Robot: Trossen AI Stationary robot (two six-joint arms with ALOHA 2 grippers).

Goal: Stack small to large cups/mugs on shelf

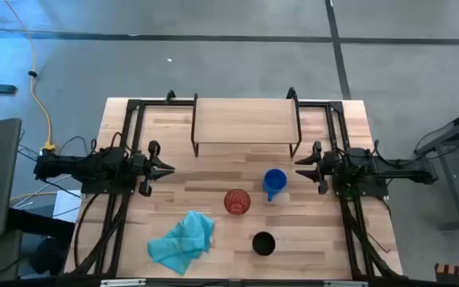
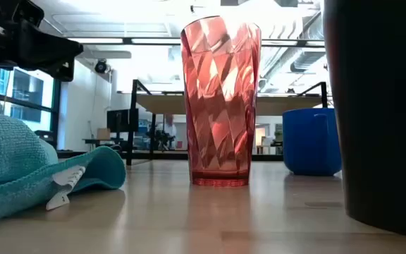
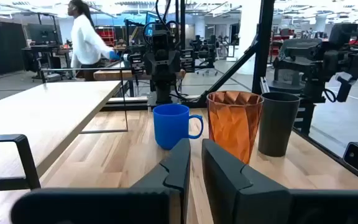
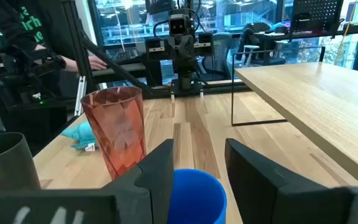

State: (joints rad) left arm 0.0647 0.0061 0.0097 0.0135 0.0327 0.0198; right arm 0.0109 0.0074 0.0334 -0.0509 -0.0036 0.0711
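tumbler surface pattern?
Translucent red-orange tumbler with angled diamond-like facets; clearest in the low view.

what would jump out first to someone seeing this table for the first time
The red-orange tumbler stands out, upright mid-table, with the blue mug just beside it toward the right arm and the black cup nearer the front edge. A crumpled teal cloth lies front-left. The shelf at the back carries nothing, and the right claw, open, sits close to the blue mug.

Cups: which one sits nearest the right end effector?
The blue mug, the only one with a handle. It stands just ahead of the open right end effector; red tumbler and black cup sit farther off.
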